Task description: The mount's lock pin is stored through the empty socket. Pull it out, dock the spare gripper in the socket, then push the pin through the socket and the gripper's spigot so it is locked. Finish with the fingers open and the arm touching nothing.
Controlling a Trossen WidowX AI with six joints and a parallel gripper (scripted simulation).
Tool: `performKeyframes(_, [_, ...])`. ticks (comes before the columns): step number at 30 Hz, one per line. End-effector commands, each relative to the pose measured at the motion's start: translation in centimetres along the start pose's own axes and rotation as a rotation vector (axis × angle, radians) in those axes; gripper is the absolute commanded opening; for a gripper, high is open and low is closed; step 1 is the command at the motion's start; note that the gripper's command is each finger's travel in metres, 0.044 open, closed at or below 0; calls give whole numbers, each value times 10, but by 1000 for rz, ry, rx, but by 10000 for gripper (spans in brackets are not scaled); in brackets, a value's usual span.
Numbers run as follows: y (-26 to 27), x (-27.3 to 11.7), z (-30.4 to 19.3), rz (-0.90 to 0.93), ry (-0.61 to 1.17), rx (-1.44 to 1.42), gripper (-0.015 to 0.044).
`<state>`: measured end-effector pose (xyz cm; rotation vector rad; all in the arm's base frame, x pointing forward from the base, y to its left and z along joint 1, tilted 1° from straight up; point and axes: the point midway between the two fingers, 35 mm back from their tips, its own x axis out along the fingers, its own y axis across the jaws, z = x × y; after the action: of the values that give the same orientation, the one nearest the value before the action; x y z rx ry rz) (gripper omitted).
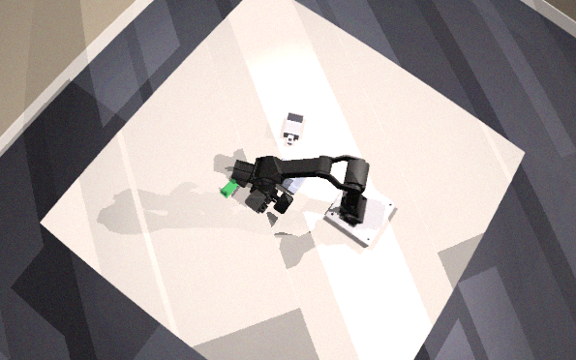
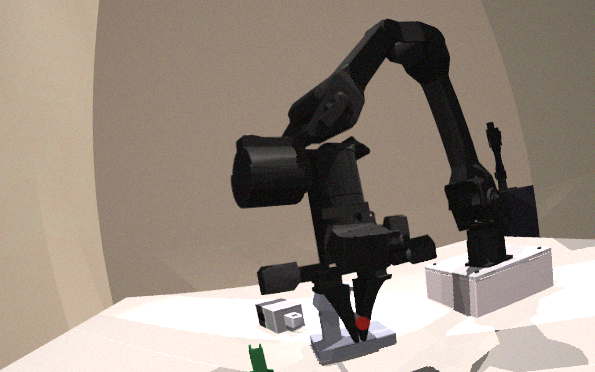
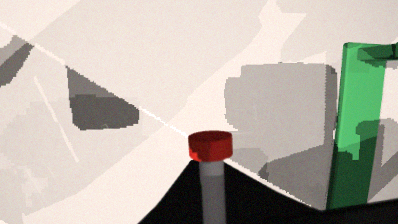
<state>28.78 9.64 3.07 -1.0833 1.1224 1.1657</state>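
Note:
My gripper (image 2: 361,340) is shut on the lock pin (image 2: 362,323) (image 3: 210,146), which has a red head and a grey shaft. In the wrist view the shaft runs down out of the frame, so its other end is hidden. The blue-grey mount (image 1: 294,184) (image 2: 381,338) stands beside and behind the fingers, with its upright partly covered by them. The socket is hidden, and I cannot tell whether the shaft is in it. The spare gripper (image 1: 292,128) (image 2: 278,316), a pale block with a small spigot, lies on the table apart from the mount.
A green bracket-like part (image 1: 228,189) (image 2: 258,359) (image 3: 361,115) is on the table near the gripper, on the side away from the arm's base. The arm's white base box (image 1: 377,218) (image 2: 512,282) is on the other side of the mount. Arm shadows cross the table.

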Motion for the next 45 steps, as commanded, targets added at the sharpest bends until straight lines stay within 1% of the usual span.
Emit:
performKeyframes(1, [0, 0, 3, -1, 5, 3, 0])
performKeyframes(36, [0, -2, 46, 4, 8, 4, 0])
performKeyframes(45, [1, -17, 47, 10, 5, 0, 0])
